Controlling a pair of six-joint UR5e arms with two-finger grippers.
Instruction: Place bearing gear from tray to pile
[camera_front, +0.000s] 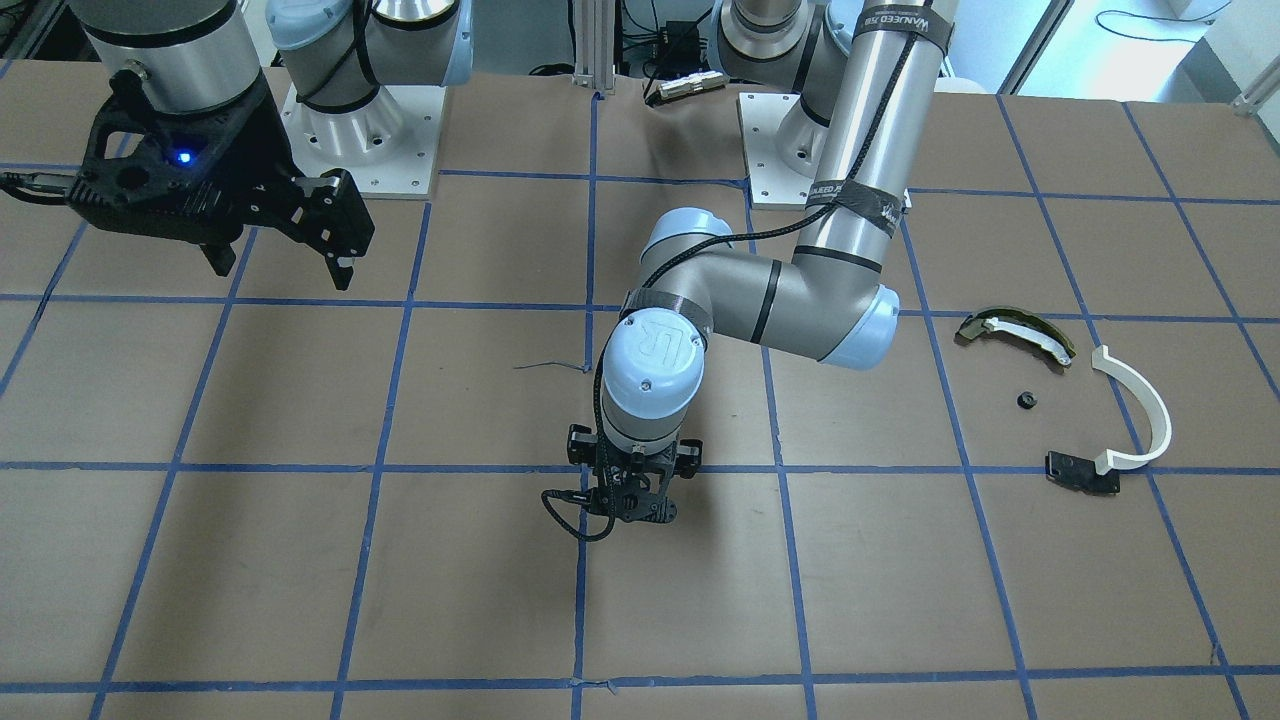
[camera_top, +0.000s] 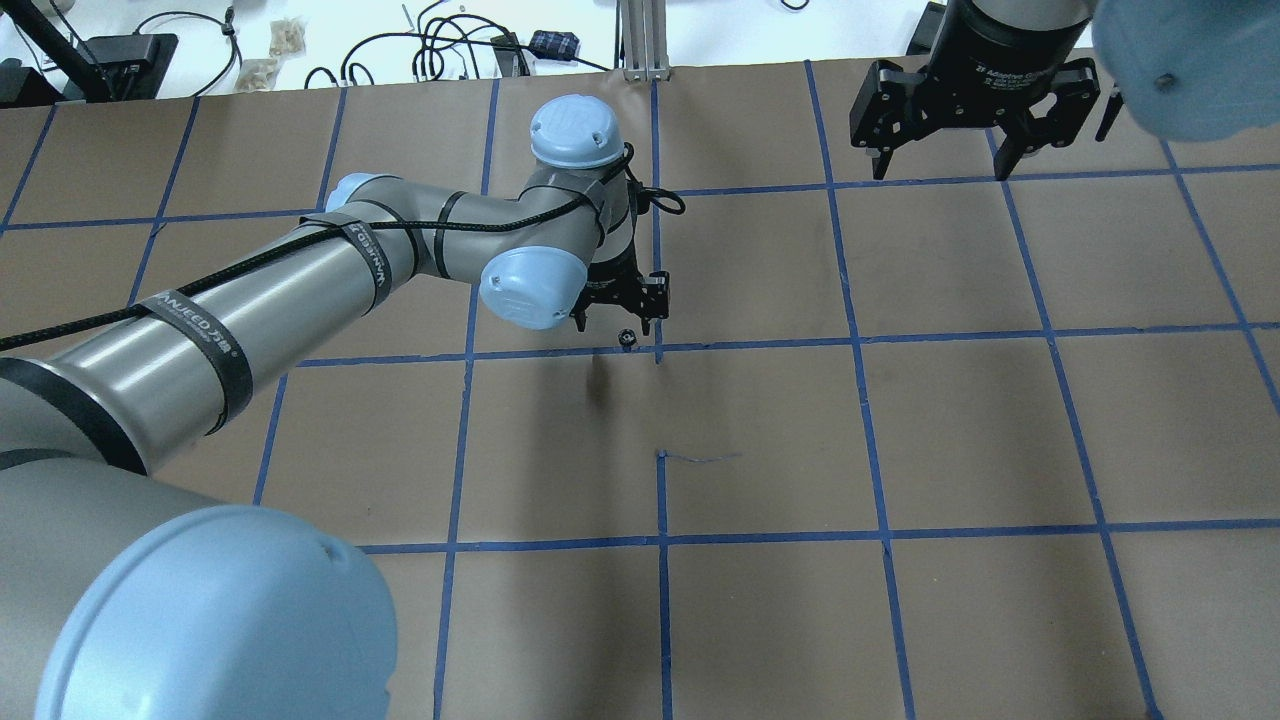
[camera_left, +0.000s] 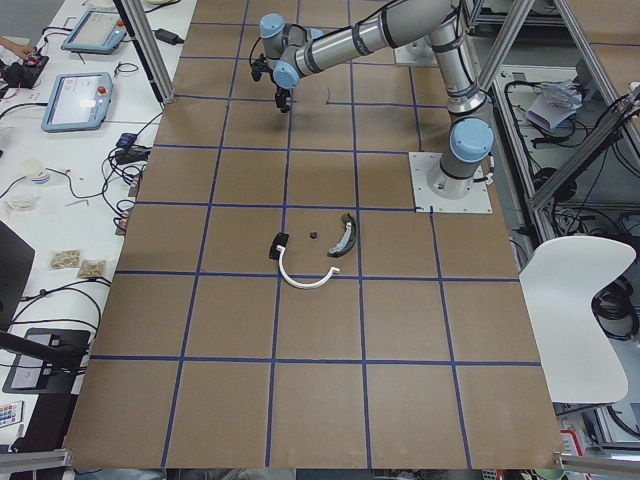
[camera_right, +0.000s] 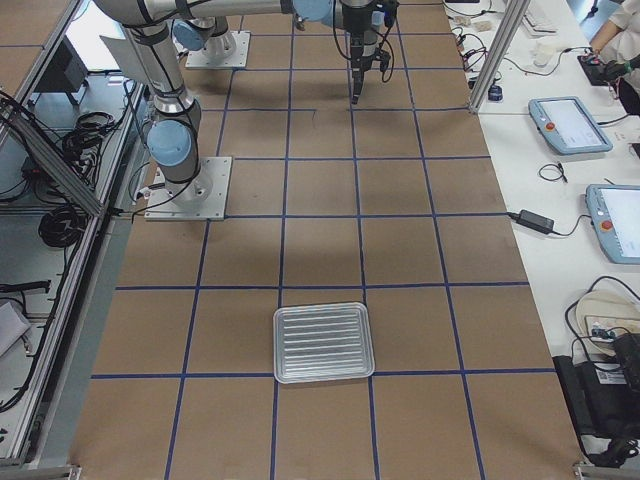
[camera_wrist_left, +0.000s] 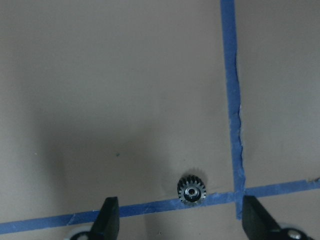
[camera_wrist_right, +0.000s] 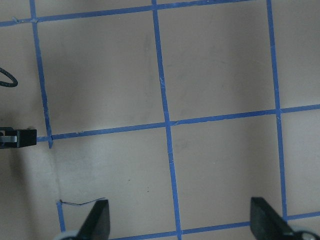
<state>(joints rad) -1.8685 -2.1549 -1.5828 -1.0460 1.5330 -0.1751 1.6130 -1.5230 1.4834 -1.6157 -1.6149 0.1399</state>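
Observation:
The bearing gear (camera_wrist_left: 191, 189), small, dark and toothed, lies on the brown table on a blue tape line. It also shows in the overhead view (camera_top: 627, 337). My left gripper (camera_wrist_left: 183, 206) is open just above it, one finger on each side and apart from it. The gripper hides the gear in the front-facing view (camera_front: 630, 500). The pile lies far off: a white arc strip (camera_front: 1140, 415), an olive-and-white curved piece (camera_front: 1015, 333), a flat black bracket (camera_front: 1080, 472) and a small black part (camera_front: 1026, 401). The metal tray (camera_right: 323, 343) looks empty. My right gripper (camera_top: 942, 165) is open and empty.
The table is brown paper with a blue tape grid. A thin wire scrap (camera_top: 700, 458) lies near the middle. The arm bases (camera_front: 365, 130) stand at the robot's edge. Tablets and cables lie on the side bench (camera_right: 570, 125).

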